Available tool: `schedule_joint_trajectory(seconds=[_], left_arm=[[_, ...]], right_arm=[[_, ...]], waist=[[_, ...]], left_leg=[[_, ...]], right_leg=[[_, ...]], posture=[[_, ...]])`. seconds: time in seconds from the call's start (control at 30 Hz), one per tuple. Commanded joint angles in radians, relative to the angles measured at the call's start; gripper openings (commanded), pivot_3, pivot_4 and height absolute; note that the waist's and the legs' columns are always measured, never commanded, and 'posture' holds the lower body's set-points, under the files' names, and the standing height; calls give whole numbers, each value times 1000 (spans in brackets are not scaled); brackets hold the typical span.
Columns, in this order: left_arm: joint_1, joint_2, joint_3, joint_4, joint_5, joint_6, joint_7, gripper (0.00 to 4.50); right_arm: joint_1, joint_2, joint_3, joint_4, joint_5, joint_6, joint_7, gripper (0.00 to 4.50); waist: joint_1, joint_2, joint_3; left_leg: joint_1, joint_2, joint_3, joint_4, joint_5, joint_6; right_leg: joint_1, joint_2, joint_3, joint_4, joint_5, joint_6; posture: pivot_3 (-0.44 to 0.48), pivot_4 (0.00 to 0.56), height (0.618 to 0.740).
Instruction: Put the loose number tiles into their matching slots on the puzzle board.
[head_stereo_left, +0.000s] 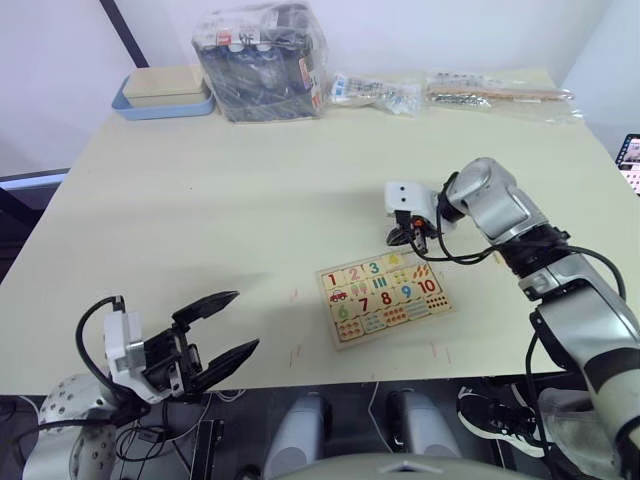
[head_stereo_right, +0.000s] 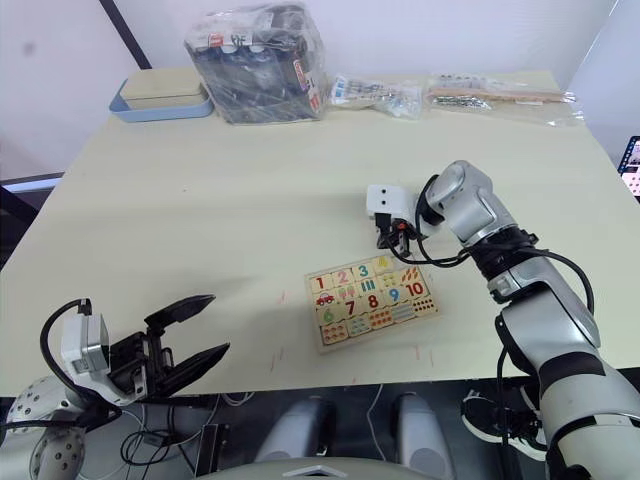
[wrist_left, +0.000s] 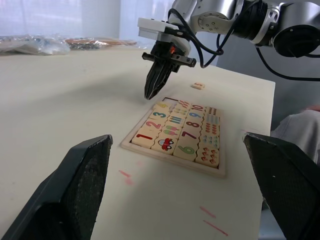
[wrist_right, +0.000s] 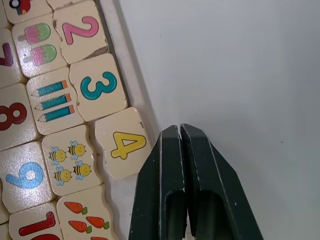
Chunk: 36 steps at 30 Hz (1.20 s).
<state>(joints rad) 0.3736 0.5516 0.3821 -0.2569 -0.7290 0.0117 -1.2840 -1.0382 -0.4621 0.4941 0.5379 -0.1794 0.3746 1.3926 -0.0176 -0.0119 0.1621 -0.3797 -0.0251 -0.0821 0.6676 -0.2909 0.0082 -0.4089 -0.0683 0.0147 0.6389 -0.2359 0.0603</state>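
The flat light-wood puzzle board lay near the pale counter's front edge. The right gripper, jaws clenched empty, hovered beside its yellow 4 tile. One loose tile sat beyond. The left gripper hung released.

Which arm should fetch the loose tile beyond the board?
Right. Its pincer hangs shut at the board's far edge, near the loose tile. The left pincer is open at the table's near edge.

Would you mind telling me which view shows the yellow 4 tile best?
The right wrist view: the 4 tile sits close up at the board's rim, digit plain, beside the shut right tool. The left wrist view shows it small, under that tool; the eye views show it as a small mark.
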Motion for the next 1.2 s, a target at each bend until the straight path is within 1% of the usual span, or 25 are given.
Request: schedule_joint_trajectory(seconds=[0.03, 0.73, 1.2], left_arm=[[9, -5, 4, -29, -1, -21, 2, 4500], [1, 1, 4, -25, -5, -12, -1, 4500], [7, 44, 11, -37, -21, 10, -26, 4500]], right_arm=[[-22, -4, -5, -10, -2, -18, 10, 58], [-5, -4, 7, -30, -12, -13, 31, 58], [7, -13, 12, -56, -14, -4, 52, 58]], waist=[[0, 0, 0], [0, 0, 0], [0, 0, 0]], left_leg=[[0, 0, 0, 0, 0, 0], [0, 0, 0, 0, 0, 0], [0, 0, 0, 0, 0, 0]], right_leg=[[0, 0, 0, 0, 0, 0], [0, 0, 0, 0, 0, 0], [0, 0, 0, 0, 0, 0]], posture=[[0, 150, 740], [0, 150, 740], [0, 150, 740]])
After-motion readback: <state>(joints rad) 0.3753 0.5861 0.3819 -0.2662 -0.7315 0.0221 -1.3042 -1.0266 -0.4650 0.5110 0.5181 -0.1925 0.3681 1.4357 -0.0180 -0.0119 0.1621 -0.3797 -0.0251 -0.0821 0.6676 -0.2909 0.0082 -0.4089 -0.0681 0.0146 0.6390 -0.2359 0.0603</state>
